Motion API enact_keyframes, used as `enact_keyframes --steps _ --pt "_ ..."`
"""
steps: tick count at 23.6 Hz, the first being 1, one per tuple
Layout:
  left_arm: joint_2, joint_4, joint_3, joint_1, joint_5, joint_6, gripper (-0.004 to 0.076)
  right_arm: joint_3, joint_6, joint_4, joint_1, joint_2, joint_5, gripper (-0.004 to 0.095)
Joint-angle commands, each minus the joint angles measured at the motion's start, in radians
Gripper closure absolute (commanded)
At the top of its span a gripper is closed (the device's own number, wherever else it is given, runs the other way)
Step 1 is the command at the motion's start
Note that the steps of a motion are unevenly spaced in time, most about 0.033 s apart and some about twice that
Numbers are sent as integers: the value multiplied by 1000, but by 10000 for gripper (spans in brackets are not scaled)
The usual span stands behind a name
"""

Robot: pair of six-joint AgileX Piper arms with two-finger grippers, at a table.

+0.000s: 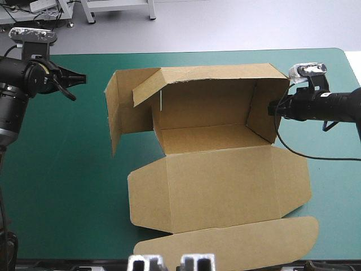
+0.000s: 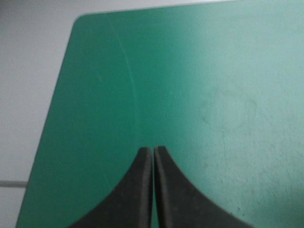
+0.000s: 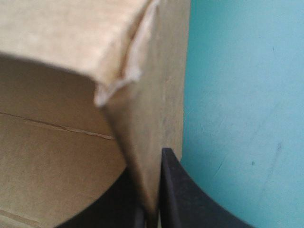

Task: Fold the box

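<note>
Tabletop with teal-green cover point(image 1: 62, 169) fills the frame. At centre sits the box point(image 1: 214, 192), walls partly raised, lid flat toward the lower edge. At centre right, the right gripper point(image 1: 272, 108) pinches its right wall. At upper left, the left gripper point(image 1: 82, 79) is closed, empty, apart from the box.

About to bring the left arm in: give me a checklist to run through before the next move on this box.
1. Right gripper shut on the box's right wall: ok.
2. Right wall upright: ok.
3. Left gripper shut, empty, apart from the box: ok.
4. Left wall squared up and tucked: not ok, it swings outward, untucked.
5. Lid flat on the teal-green cover: ok.
</note>
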Motion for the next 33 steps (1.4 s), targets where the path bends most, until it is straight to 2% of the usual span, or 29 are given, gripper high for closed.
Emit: enact_keyframes --steps 1,6,7,8,10,13,15,17,19,21,24,30,33 --pt "-41 -117 12 72 17 55 724 -151 151 -23 2 57 149 908" --pt "-43 -129 110 84 63 82 724 -268 230 -80 34 168 241 908" --pt "-45 -140 132 84 61 82 724 -288 246 -119 59 191 253 908" --pt "-45 -163 165 84 52 92 724 -324 279 -211 111 244 275 908" --pt "-48 -196 212 84 37 99 724 -367 295 -318 196 313 259 908" --pt "-53 -206 231 84 26 108 724 -404 305 -363 264 375 182 903" --pt "-53 -206 231 84 23 123 724 -409 337 -380 283 397 109 843" --pt "-53 -206 231 84 19 130 724 -409 353 -389 280 411 41 659" --pt "-53 -211 231 84 9 130 724 -409 353 -411 280 411 0 525" --pt "-53 -213 231 84 9 130 724 -419 350 -428 280 411 -20 476" --pt "-53 -211 231 84 0 130 724 -479 349 -428 280 408 16 478" --pt "-53 -211 231 84 -19 117 724 -662 354 -464 280 372 167 488" --pt "-53 -216 231 84 -38 93 724 -750 451 -489 280 360 289 491"
